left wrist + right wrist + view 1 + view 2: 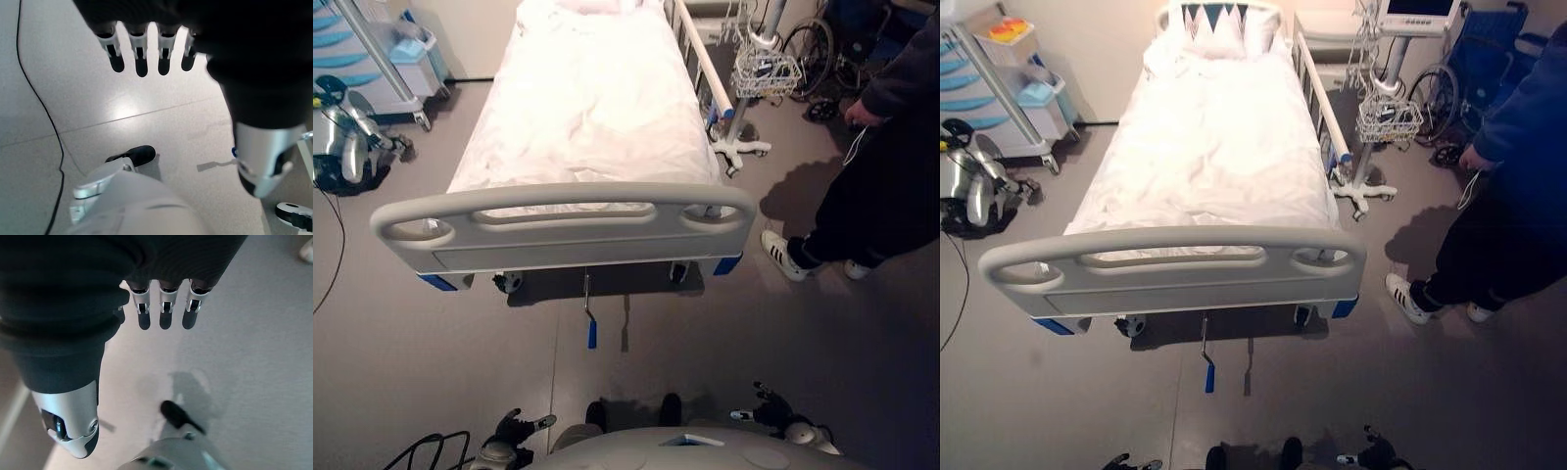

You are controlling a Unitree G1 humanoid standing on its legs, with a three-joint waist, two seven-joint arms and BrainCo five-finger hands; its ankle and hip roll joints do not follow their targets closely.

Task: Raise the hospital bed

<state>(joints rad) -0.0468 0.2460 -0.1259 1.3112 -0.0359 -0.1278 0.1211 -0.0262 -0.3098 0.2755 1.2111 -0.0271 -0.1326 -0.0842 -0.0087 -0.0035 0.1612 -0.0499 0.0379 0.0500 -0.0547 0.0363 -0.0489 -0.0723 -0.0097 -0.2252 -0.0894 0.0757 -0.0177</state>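
Observation:
The hospital bed with white sheets stands ahead of me, its grey footboard nearest. Under the footboard a crank handle with a blue grip hangs out over the floor, and its shadow lies beside it. My left hand hangs low at the lower left, fingers straight and holding nothing. My right hand hangs at the lower right, its fingers relaxed and empty. Both hands are well short of the crank.
A person in dark clothes and white shoes stands right of the bed. An IV stand with a wire basket and a wheelchair are at the far right. A blue-drawer cart and a grey machine stand left.

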